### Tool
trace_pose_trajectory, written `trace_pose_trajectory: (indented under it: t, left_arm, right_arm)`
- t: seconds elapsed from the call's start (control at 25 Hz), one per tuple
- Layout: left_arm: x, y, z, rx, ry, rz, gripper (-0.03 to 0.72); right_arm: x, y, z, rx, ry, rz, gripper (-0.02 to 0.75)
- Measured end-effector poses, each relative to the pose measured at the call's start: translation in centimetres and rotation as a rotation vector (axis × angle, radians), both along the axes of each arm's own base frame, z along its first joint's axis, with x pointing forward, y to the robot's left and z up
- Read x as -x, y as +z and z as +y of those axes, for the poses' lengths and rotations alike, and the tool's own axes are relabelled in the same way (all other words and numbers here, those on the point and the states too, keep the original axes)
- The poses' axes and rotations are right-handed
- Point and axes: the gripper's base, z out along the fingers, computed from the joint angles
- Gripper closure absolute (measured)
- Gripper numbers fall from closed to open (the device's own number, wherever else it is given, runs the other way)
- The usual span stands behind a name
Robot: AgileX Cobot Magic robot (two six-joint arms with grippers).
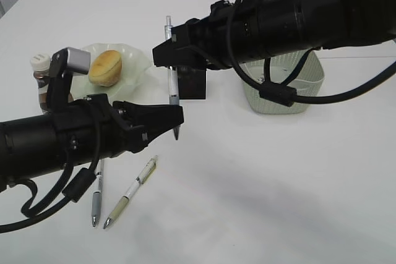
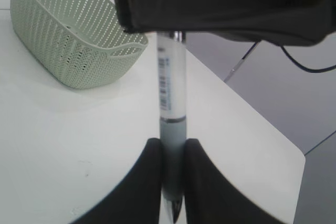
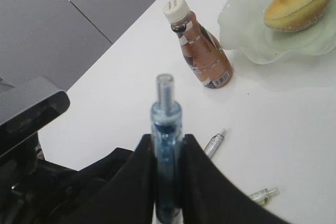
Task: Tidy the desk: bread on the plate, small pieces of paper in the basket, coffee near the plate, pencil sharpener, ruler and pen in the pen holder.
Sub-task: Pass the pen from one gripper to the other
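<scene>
Exterior view: two black arms meet over the white table, both gripping one upright pen held in the air.
Left tool: closed narrow on the pen's lower end near the tip; the left wrist view shows its fingers pressed to the grey grip section on both sides.
Right tool: closed narrow on the pen's upper part; the right wrist view shows its fingers clamping the blue barrel just below the clicker.
Pen holder: dark block right behind the pen, partly hidden by the right arm; whether anything is inside it cannot be told.
Bread: already on the pale plate, at about 10 o'clock from the left tool.
Coffee: brown bottle standing just beside the plate, at its 9 o'clock.
Basket: at about 3 o'clock from the pen holder; contents hidden.
Other pens: two lie on the table at about 7 o'clock from the held pen.
Step in hand: apparently a hand-over of the pen between the arms, on its way to the pen holder.
Next move: likely one tool must let go while the other keeps hold, then carry the pen over the holder opening, upright, and lower it.
</scene>
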Motion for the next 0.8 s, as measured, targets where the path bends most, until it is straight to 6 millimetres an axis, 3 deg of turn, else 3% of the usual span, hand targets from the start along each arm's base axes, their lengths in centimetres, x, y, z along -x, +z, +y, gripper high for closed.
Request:
trace_pose_trajectory:
  t: [0.8]
  left_arm:
    - [0.04, -0.04, -0.02, -0.005, -0.005, 0.001, 0.595]
  right_arm:
    - [-0.02, -0.01, -0.01, 0.005, 0.001, -0.006, 0.630]
